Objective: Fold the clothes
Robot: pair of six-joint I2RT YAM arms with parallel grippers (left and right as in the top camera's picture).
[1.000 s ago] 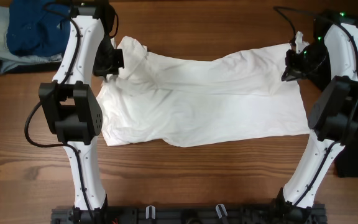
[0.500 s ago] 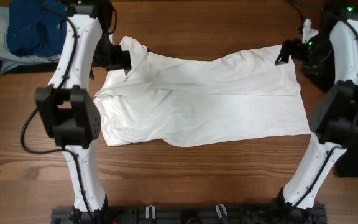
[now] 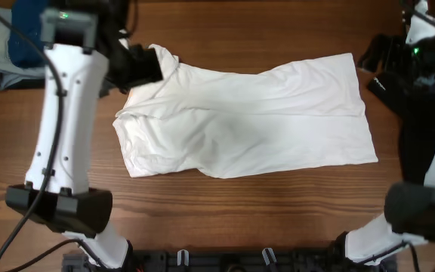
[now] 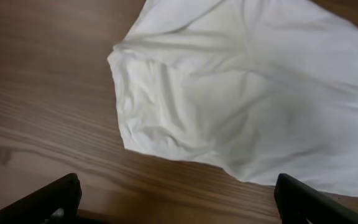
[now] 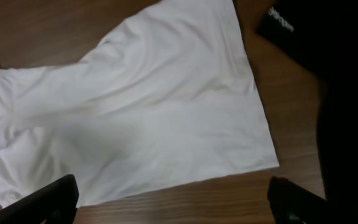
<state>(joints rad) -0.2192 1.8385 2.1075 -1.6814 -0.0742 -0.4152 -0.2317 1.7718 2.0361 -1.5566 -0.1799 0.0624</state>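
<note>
both arms are lifted off the cloth: the left arm (image 3: pixel 63 128) stands tall over the shirt's bunched shoulder end, the right arm (image 3: pixel 429 91) over the far right side. left gripper (image 4: pixel 178 198) has its fingers spread wide with nothing between them, and so does the right gripper (image 5: pixel 169 198). the white shirt (image 3: pixel 255 121) lies flat on the table (image 3: pixel 225 204), long axis running left to right, straight hem on the right, probably the collar on the left, though it is rumpled there. bare wood runs along its near and far edges. a black garment (image 5: pixel 328 56) lies just past the hem, and blue clothes (image 3: pixel 21 41) sit at the far left corner.
</note>
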